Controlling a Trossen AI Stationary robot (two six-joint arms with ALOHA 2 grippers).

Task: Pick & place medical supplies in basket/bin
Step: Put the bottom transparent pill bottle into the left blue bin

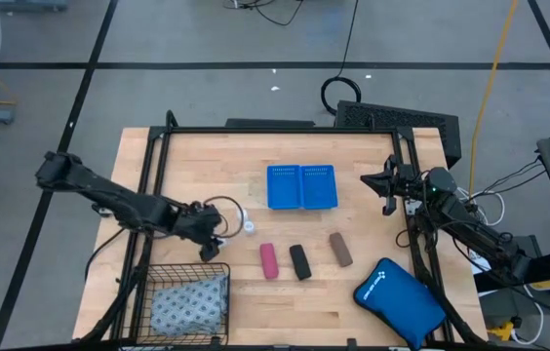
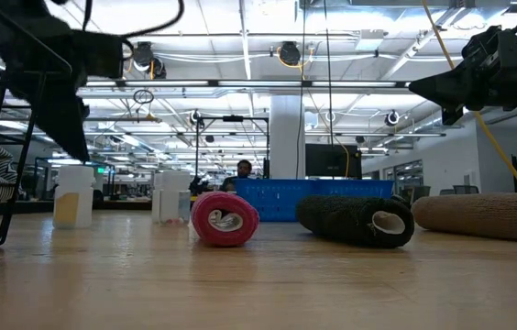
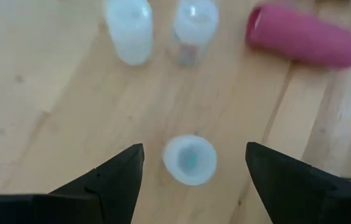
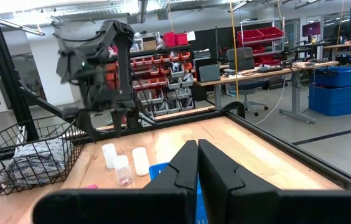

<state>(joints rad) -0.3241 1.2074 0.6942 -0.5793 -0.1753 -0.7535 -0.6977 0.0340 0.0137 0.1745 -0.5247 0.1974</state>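
At the counter's near left corner the black wire basket (image 1: 185, 297) holds the dotted soft pack (image 1: 189, 304). Just beyond it the left pincer (image 3: 193, 163) hangs wide open over one white vial (image 3: 190, 160), two more vials (image 4: 124, 163) close by. Pink roll (image 1: 269, 260), black roll (image 1: 299, 261) and brown roll (image 1: 340, 250) lie mid-counter before the blue tray (image 1: 302, 186). The right pincer (image 4: 197, 158), closed and empty, waits at the right edge beyond the blue pouch (image 1: 400, 298).
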